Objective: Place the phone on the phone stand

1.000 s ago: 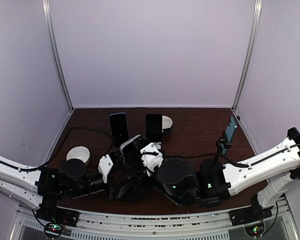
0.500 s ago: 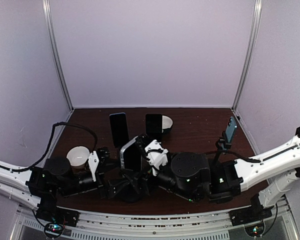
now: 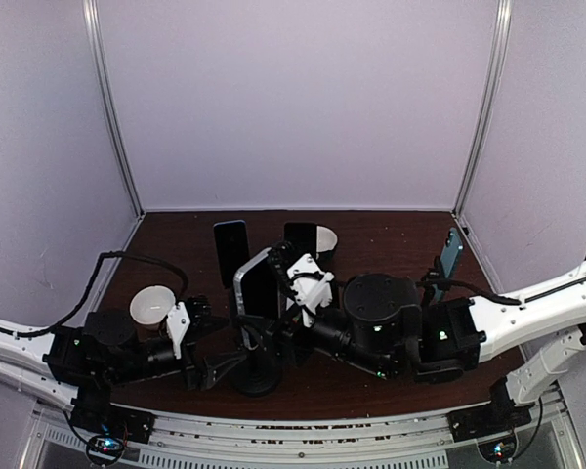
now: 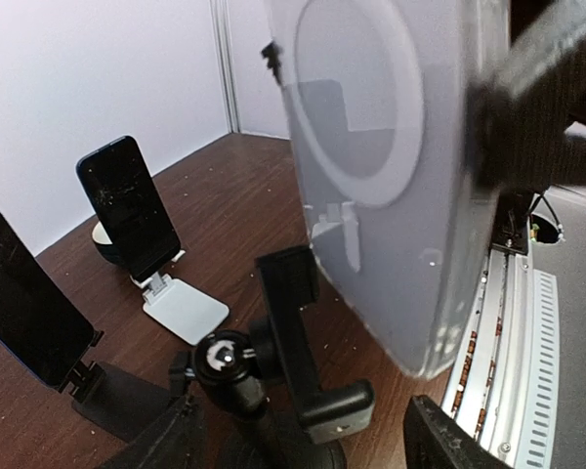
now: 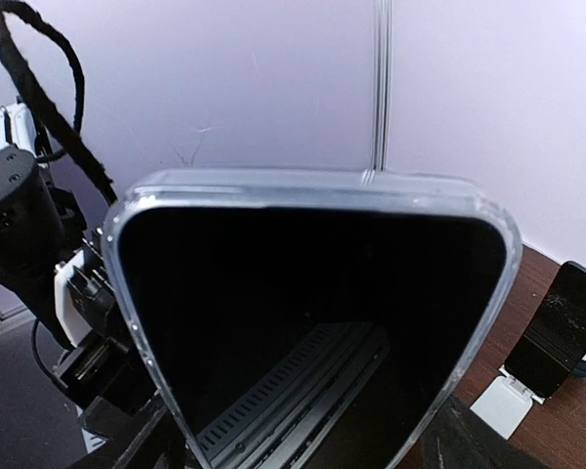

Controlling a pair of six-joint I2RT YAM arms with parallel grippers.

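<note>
Right hand (image 3: 281, 290): pinching the clear-cased phone (image 3: 257, 285) between its fingers, dark screen facing its wrist camera. Phone: off the bench (image 3: 381, 244), tilted, just above the black phone stand (image 3: 257, 371) near the bench's middle. Left hand (image 3: 207, 369): fingers spread, low beside the stand. Behind: left rear phone (image 3: 230, 250) and right rear phone (image 3: 300, 244), both propped. White bowl (image 3: 152, 301) at left.

Dark phone (image 3: 230, 249), second phone (image 3: 300, 246) propped at rear; white bowl (image 3: 326, 237) behind second; another bowl (image 3: 153, 301) left; teal phone (image 3: 451, 251) right.
</note>
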